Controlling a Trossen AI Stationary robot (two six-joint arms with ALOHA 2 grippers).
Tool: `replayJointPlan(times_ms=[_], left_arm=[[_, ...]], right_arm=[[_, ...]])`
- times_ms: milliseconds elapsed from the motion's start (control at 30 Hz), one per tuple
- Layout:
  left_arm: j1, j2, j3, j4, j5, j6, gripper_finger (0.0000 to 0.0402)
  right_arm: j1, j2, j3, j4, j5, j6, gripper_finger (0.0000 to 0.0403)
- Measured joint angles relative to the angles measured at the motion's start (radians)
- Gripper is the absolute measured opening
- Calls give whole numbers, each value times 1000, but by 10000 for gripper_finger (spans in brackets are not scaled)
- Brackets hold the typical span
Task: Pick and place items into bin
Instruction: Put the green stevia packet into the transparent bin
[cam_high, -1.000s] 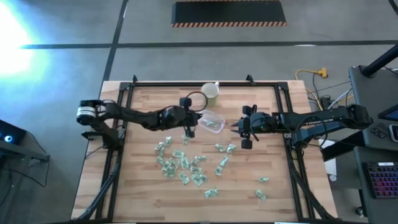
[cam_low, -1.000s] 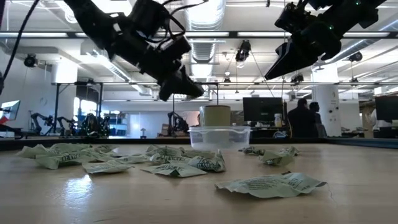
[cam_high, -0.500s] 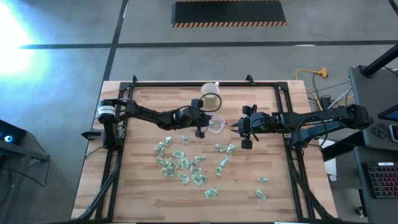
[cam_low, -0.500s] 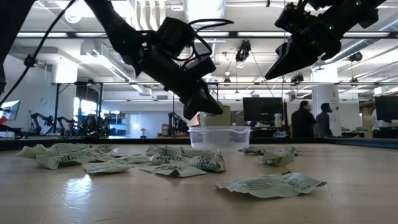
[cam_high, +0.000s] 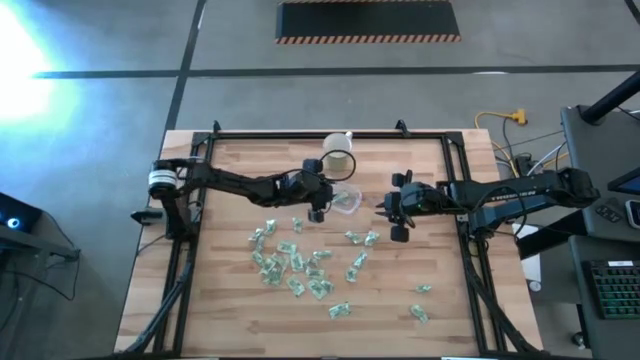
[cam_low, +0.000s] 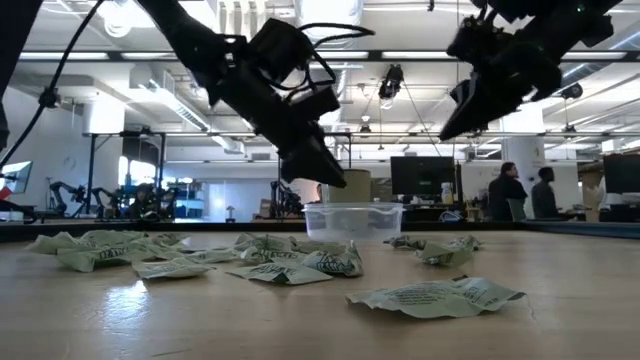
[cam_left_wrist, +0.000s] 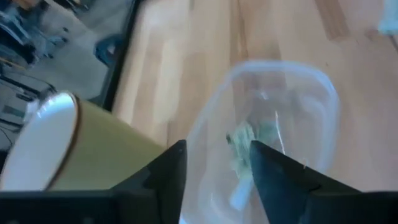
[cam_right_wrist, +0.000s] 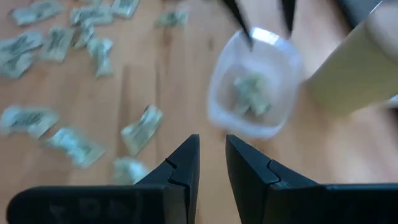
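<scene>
The bin (cam_high: 346, 200) is a small clear tub standing on the wooden table beside a cream cup. At least two pale-green packets lie inside it, also seen in the right wrist view (cam_right_wrist: 252, 90). My left gripper (cam_left_wrist: 214, 152) hangs open just above the bin's left rim (cam_low: 326, 176), with nothing between its fingers. My right gripper (cam_high: 384, 208) hovers to the right of the bin, pointing down at it. Its fingers (cam_right_wrist: 212, 144) stand a narrow gap apart and hold nothing. Several more packets (cam_high: 295, 265) lie scattered on the table in front.
The cream cup (cam_high: 339, 155) stands right behind the bin, close to my left gripper. A few packets (cam_high: 362, 240) lie under my right gripper, and others (cam_high: 420, 305) near the front right. A black frame (cam_high: 300, 134) edges the table. People stand in the room beyond.
My left gripper has travelled toward the table's right edge, from the bin's left side to just above the bin's rim, and has tipped a little lower. My right gripper has stayed in place and tipped slightly further down.
</scene>
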Motion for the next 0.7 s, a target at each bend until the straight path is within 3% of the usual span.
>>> replayJointPlan(times_ms=[133,367,700], left_arm=[[-15,-69,0,-127,2,-23,182],[-63,-211,-13,-320,12,-84,183],[-134,-445,-167,-347,41,-173,183]], right_arm=[[3,0,-41,6,-79,40,68],[17,29,-125,163,-183,-12,68],[23,217,-135,303,-248,-82,89]])
